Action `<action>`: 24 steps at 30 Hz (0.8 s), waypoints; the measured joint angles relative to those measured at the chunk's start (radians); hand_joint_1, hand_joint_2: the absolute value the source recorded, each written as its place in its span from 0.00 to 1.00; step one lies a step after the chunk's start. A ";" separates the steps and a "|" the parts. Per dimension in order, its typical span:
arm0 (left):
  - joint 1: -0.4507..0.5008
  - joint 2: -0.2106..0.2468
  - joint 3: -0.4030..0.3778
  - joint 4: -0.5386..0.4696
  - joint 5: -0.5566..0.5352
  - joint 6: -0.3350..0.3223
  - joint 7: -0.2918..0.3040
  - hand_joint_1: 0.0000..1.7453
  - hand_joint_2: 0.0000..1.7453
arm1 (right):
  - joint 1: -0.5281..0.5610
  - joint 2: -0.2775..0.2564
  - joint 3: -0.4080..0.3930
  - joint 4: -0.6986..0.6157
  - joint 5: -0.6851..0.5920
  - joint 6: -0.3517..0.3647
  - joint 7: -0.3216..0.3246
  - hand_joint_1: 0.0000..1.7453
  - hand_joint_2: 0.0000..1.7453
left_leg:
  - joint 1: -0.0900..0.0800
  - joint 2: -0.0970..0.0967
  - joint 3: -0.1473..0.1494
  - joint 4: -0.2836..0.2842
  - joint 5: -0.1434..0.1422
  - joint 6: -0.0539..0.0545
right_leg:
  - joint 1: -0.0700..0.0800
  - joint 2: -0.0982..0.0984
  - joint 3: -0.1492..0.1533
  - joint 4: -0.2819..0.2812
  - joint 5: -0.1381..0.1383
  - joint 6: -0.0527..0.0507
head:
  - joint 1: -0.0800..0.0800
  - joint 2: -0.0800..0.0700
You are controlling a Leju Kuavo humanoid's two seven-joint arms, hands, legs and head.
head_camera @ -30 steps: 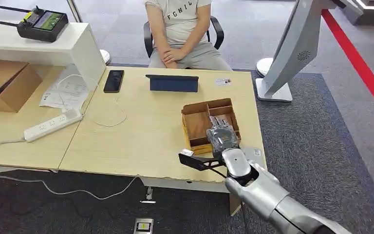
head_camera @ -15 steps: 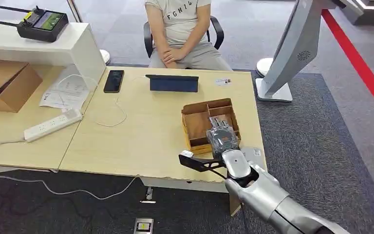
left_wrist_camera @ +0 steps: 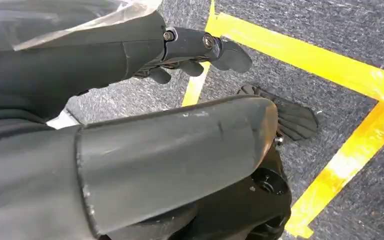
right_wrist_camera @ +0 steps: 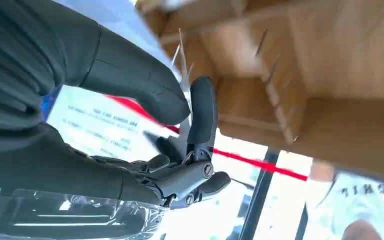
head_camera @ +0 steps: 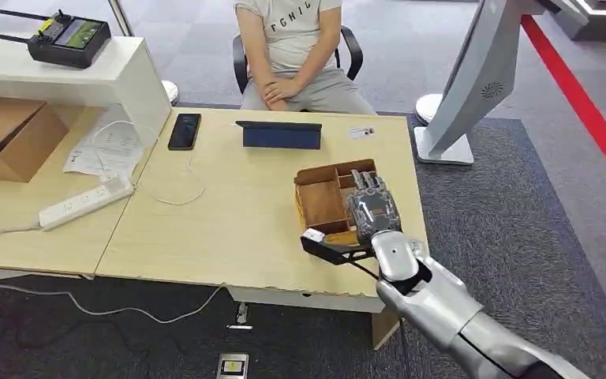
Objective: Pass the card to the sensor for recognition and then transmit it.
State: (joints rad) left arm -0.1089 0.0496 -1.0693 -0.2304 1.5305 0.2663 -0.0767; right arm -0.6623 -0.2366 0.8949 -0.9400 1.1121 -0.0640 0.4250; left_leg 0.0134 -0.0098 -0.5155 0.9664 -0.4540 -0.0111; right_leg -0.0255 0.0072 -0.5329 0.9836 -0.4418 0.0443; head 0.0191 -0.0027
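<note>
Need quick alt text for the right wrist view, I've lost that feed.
The right hand pinches a thin card edge-on between thumb and a finger, close to the brown cardboard compartment box. Beyond it lie a red floor line and a seated person's pale shirt.

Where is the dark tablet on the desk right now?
In the head view, the tablet stands at the far edge of the wooden desk, in front of the seated person, between the black phone and a small card.

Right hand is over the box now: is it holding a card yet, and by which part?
Yes. The right hand pinches a card by one edge, between thumb and a finger, over the cardboard box. The left hand holds nothing.
</note>
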 joint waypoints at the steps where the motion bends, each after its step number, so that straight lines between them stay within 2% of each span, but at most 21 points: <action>1: 0.000 0.001 0.000 0.000 0.000 0.000 0.000 0.00 0.00 | -0.005 -0.010 -0.009 -0.022 0.013 0.016 0.002 1.00 1.00 | 0.000 0.000 0.000 0.000 0.000 0.000 | 0.000 0.000 0.000 0.000 0.000 0.000 | 0.000 0.000; 4: 0.000 0.002 0.000 0.000 0.000 -0.003 0.004 0.00 0.00 | -0.014 -0.030 -0.028 -0.070 0.035 0.041 0.006 1.00 1.00 | 0.000 0.000 0.000 0.000 0.000 0.000 | 0.000 0.000 0.000 0.000 0.000 0.000 | 0.000 0.000; 10: 0.000 0.005 -0.001 0.000 -0.001 -0.012 0.003 0.00 0.00 | -0.015 -0.059 -0.050 -0.144 0.047 0.049 0.010 1.00 1.00 | 0.000 0.000 0.000 0.000 0.000 0.000 | 0.000 0.000 0.000 0.000 0.000 0.000 | 0.000 0.000; 24: 0.000 0.008 -0.001 0.000 -0.002 -0.013 0.003 0.00 0.00 | -0.014 -0.088 -0.058 -0.206 0.047 0.039 0.011 1.00 1.00 | 0.000 0.000 0.000 0.000 0.000 0.000 | 0.000 0.000 0.000 0.000 0.000 0.000 | 0.000 0.000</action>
State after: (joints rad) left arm -0.1091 0.0576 -1.0700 -0.2304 1.5290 0.2533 -0.0736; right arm -0.6764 -0.3250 0.8366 -1.1456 1.1593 -0.0252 0.4364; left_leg 0.0135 -0.0098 -0.5155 0.9664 -0.4540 -0.0111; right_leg -0.0254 0.0072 -0.5330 0.9837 -0.4418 0.0442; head 0.0191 -0.0027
